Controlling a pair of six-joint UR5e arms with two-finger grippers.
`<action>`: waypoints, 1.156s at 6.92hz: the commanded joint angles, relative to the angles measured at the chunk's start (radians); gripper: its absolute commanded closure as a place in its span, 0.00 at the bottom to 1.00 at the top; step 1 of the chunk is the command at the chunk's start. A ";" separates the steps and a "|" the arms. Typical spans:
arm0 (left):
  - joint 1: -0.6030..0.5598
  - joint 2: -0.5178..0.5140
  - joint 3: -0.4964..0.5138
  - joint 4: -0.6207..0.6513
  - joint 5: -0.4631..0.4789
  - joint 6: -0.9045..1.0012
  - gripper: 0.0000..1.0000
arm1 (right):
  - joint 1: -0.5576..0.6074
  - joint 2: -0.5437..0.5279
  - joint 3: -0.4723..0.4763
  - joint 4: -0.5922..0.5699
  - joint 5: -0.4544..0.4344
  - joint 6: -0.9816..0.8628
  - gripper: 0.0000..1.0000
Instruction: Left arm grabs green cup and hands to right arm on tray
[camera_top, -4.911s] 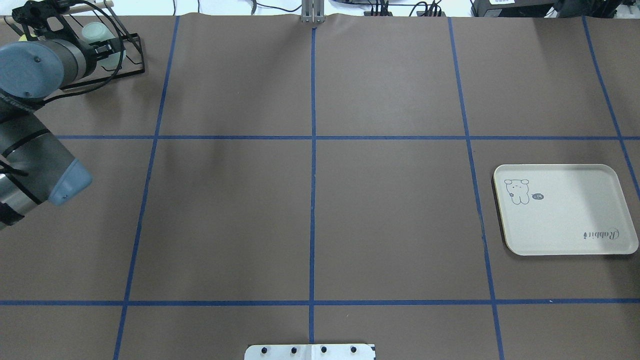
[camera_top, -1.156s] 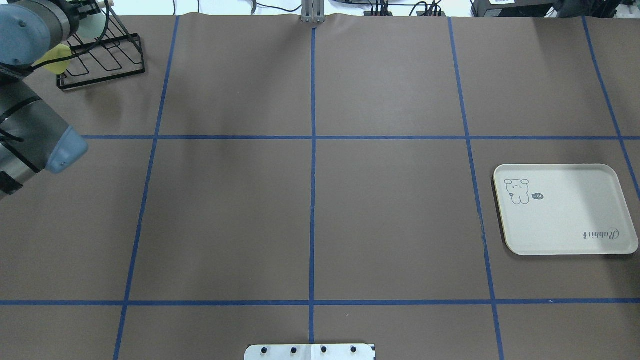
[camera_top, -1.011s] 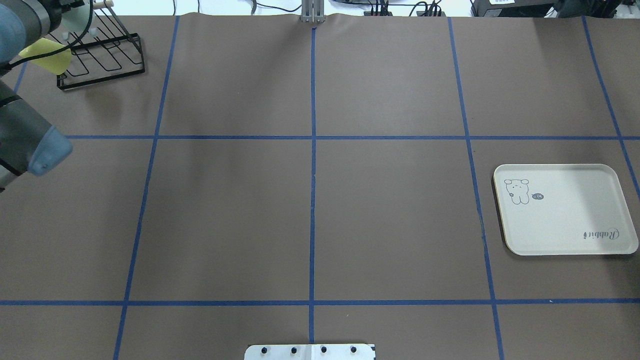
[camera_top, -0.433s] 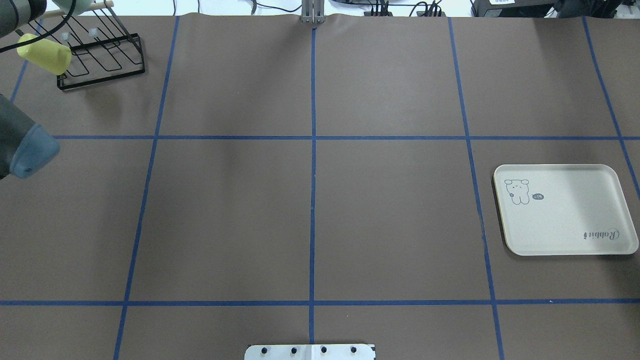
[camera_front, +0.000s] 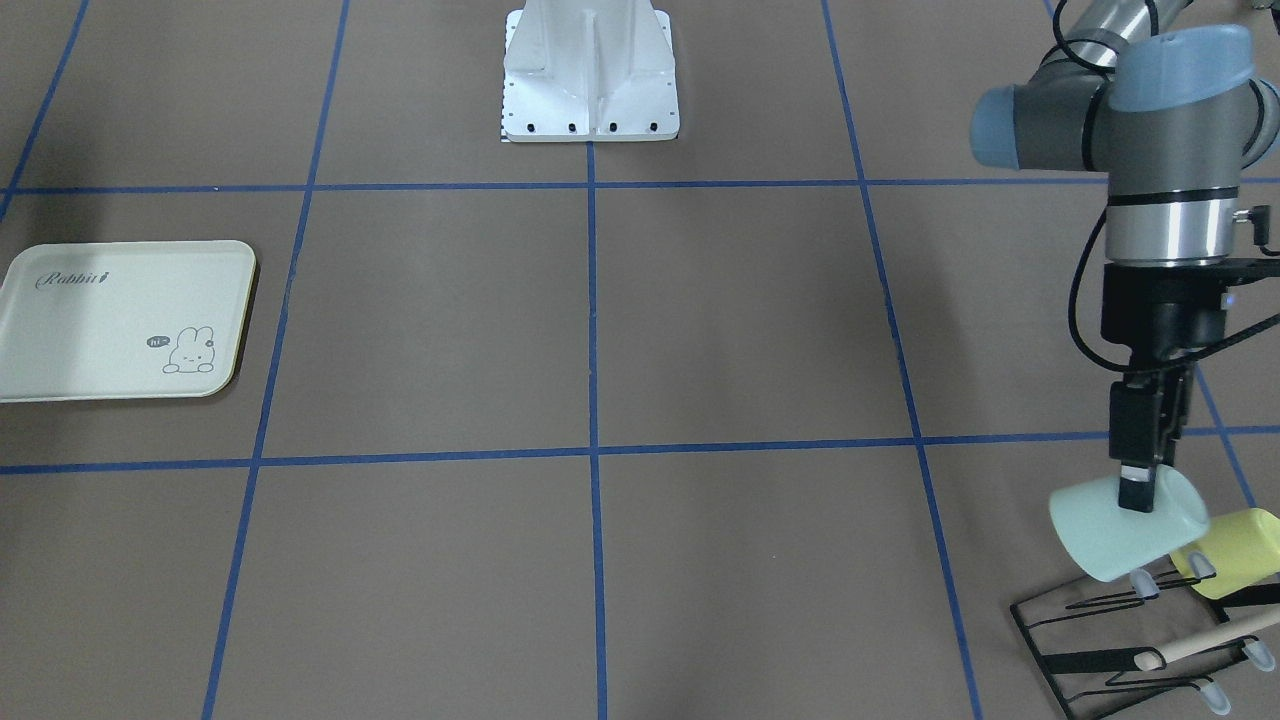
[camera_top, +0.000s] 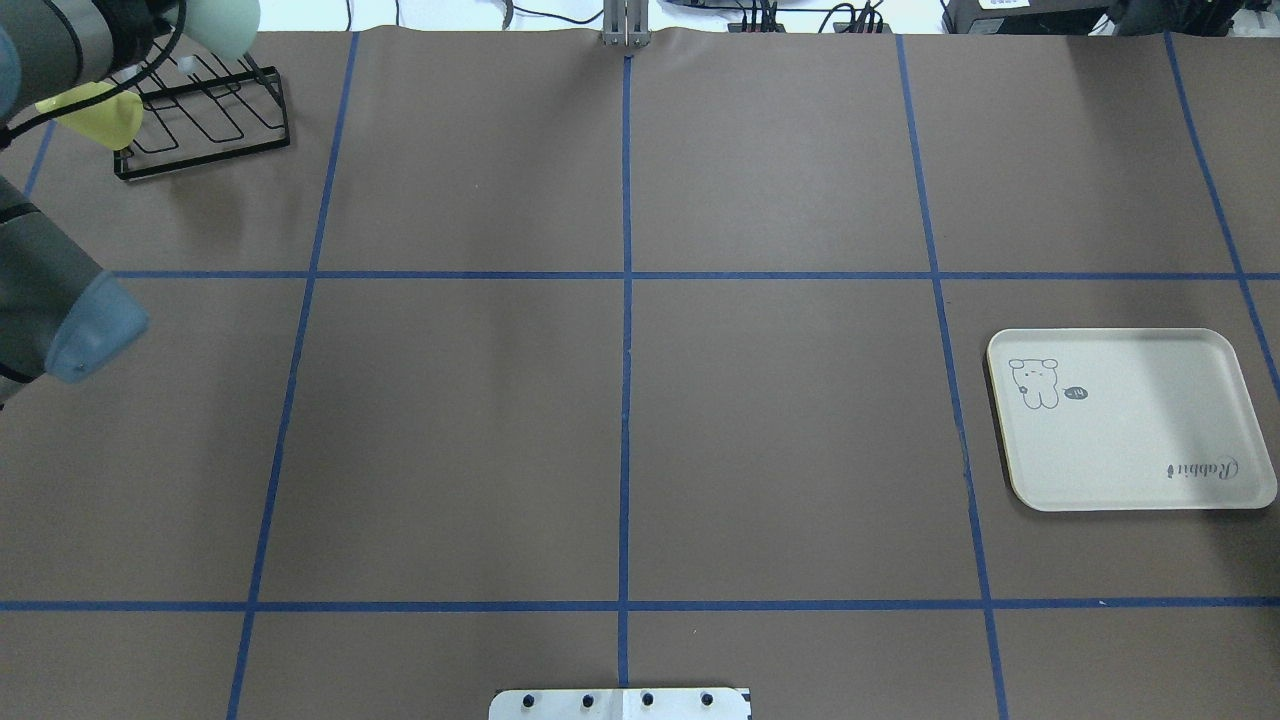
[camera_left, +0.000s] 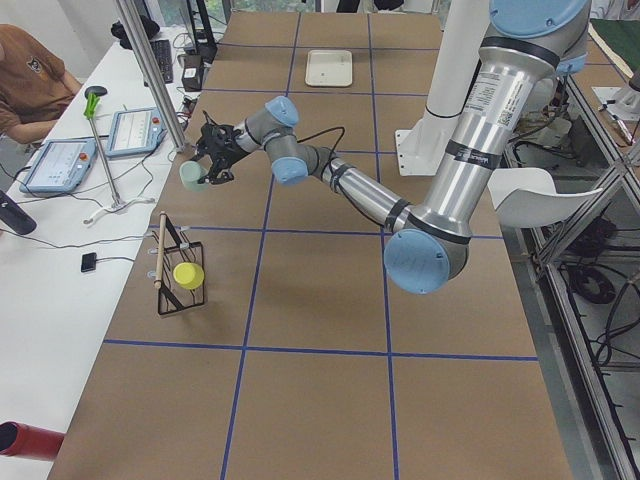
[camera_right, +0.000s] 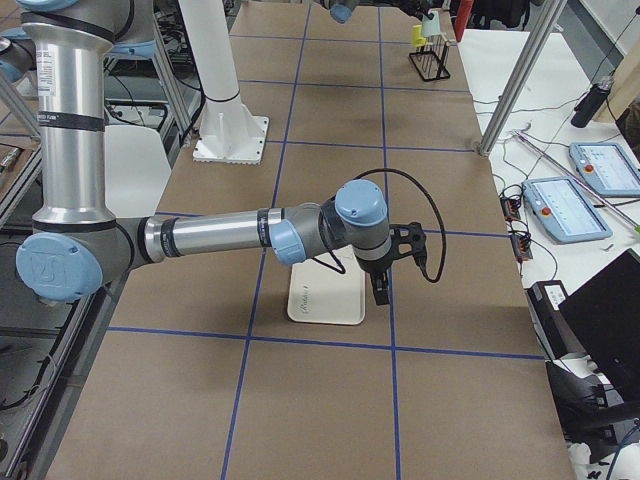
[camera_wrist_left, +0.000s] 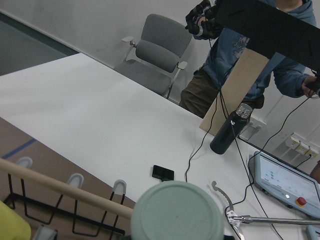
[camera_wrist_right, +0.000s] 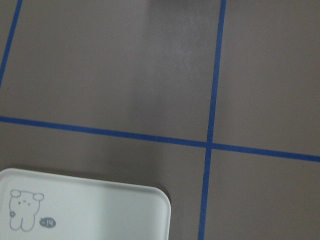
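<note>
My left gripper (camera_front: 1137, 488) is shut on the pale mint-green cup (camera_front: 1128, 527) and holds it tilted in the air just above the black wire rack (camera_front: 1100, 662). The cup also shows at the top left of the overhead view (camera_top: 226, 22), in the exterior left view (camera_left: 190, 175), and bottom-on in the left wrist view (camera_wrist_left: 179, 212). The cream Rabbit tray (camera_top: 1130, 420) lies bare at the table's right side. My right gripper (camera_right: 381, 290) hangs over the tray's far edge (camera_right: 325, 297); I cannot tell whether it is open or shut.
A yellow-green cup (camera_front: 1235, 552) sits on a rack prong beside the held cup. A wooden dowel (camera_front: 1200, 645) runs along the rack. The arms' base plate (camera_front: 590, 70) is at the table's robot side. A white operators' table (camera_left: 60, 230) borders the far edge.
My left gripper has taken the green cup off the rack and lifted it. Since 0.4 s ago it has moved a little toward the table's middle. The tray has not moved.
</note>
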 joint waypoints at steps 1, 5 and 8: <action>0.113 -0.003 -0.090 0.000 -0.026 -0.287 1.00 | -0.076 0.034 -0.047 0.304 0.010 0.332 0.00; 0.262 -0.127 -0.147 -0.013 -0.146 -0.787 1.00 | -0.278 0.178 -0.041 0.586 0.069 0.907 0.01; 0.318 -0.146 -0.212 -0.080 -0.013 -0.940 1.00 | -0.420 0.293 -0.047 0.878 -0.024 1.328 0.01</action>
